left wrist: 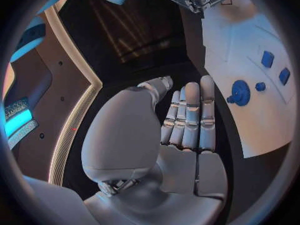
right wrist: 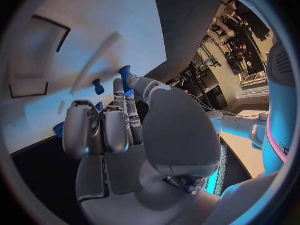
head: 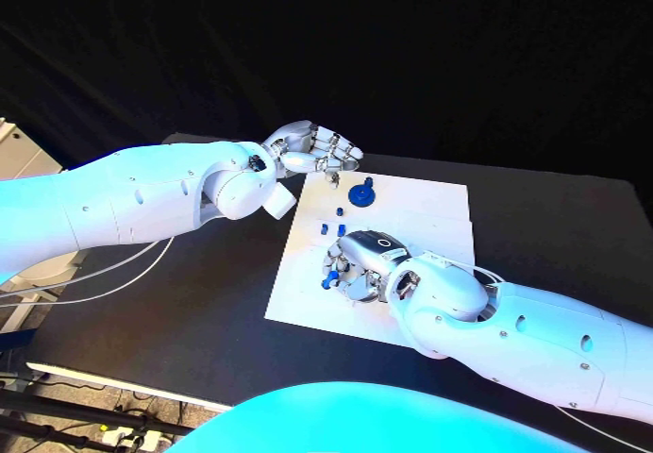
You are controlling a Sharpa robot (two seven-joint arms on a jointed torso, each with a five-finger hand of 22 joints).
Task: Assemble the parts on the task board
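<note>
The flat white task board (head: 409, 212) lies in the middle of the black table (head: 558, 226). On it sit a round blue part (head: 360, 194) and some small blue pegs (head: 332, 228). The right hand (head: 357, 267) hovers over the board and pinches a small blue part (right wrist: 125, 75) in its fingertips. The shiny left hand (head: 316, 146) hangs over the board's far corner, fingers curled in, holding nothing.

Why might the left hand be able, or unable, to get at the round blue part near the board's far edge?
Probably able: the left hand hovers beside the round blue part, holding nothing, with bare board between them.
</note>
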